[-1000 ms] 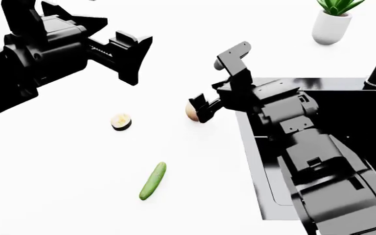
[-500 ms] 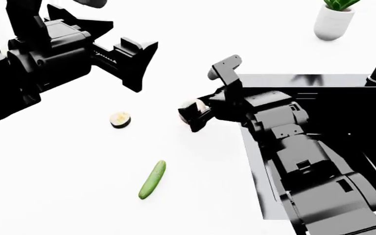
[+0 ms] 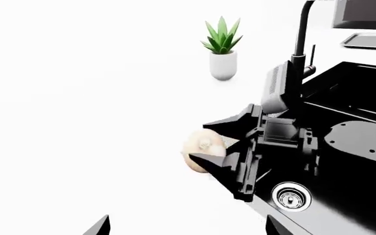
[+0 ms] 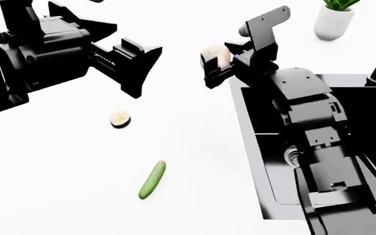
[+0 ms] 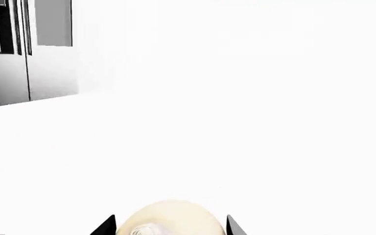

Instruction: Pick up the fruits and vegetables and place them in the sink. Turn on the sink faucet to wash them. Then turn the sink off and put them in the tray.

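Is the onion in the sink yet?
Not yet. The onion is pinched in the right end effector, lifted over the white counter, just beside the black sink.

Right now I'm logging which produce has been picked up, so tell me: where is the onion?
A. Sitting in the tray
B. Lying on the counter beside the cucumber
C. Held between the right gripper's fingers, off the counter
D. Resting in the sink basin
C: the onion sits clamped in the right gripper, raised beside the sink rim, while the cucumber lies on the counter.
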Robot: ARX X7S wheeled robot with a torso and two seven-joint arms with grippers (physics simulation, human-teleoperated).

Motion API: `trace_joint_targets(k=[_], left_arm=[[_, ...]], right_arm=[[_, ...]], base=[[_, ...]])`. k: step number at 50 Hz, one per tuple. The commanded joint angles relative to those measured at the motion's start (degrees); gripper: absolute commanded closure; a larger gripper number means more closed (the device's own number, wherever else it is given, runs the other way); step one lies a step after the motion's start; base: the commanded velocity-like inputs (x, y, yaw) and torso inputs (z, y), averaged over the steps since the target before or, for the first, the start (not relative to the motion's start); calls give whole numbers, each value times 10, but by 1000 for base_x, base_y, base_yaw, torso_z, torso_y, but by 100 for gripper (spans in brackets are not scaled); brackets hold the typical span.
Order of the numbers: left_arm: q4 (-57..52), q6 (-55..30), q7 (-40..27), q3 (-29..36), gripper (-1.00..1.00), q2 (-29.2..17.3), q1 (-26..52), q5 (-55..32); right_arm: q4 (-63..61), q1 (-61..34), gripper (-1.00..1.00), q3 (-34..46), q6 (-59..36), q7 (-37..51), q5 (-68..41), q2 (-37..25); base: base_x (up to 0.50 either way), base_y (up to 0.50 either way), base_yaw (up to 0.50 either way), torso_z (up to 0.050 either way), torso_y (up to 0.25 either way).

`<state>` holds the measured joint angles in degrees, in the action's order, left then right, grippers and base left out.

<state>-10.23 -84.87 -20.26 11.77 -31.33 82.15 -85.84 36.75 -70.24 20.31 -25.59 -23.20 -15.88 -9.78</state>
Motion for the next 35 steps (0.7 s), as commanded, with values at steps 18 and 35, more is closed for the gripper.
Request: trace_joint_targets(k=[18, 35], left_arm=[[-163, 302, -507, 307, -100, -112, 64, -666], [-193, 313, -545, 364, -100, -118, 51, -672]], right_arm=[[380, -188, 100, -110, 338, 69, 11, 32], [381, -159, 100, -139, 357, 48, 27, 46]], base=[[0, 0, 0, 0, 0], [0, 0, 0, 0, 0]])
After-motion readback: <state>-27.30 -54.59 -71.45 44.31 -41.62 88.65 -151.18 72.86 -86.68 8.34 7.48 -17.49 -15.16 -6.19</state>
